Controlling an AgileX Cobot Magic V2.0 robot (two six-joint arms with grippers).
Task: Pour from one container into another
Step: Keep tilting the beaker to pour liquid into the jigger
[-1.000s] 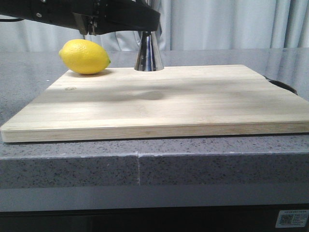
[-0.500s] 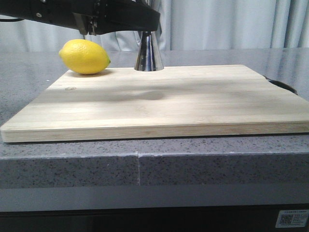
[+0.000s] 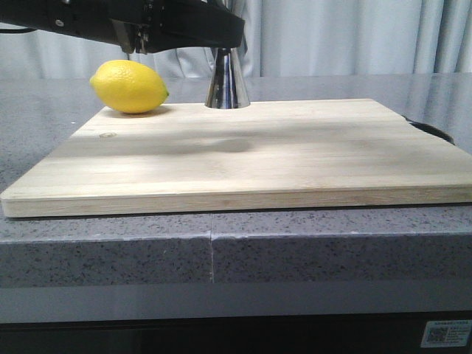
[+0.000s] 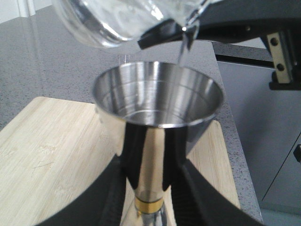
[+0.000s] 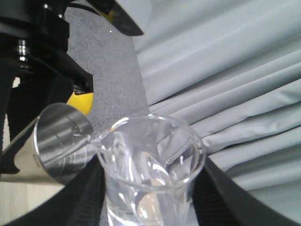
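The steel jigger (image 4: 157, 96) is held above the wooden board (image 3: 258, 155), and my left gripper (image 4: 149, 202) is shut on it just above its gold waist. Only its lower cone (image 3: 227, 87) shows in the front view, under the black arm (image 3: 147, 22). Above it the clear glass beaker (image 4: 113, 19) is tipped, lip over the cup's rim. A thin stream of clear liquid (image 4: 181, 52) falls into the cup. My right gripper (image 5: 150, 188) is shut on the beaker (image 5: 153, 160), beside the jigger (image 5: 56, 146).
A yellow lemon (image 3: 129, 86) lies on the board's far left corner, close to the jigger. The board rests on a grey speckled counter (image 3: 354, 85). A dark round object (image 3: 434, 131) peeks out behind the board's right edge. Pale curtains (image 3: 354, 37) hang behind.
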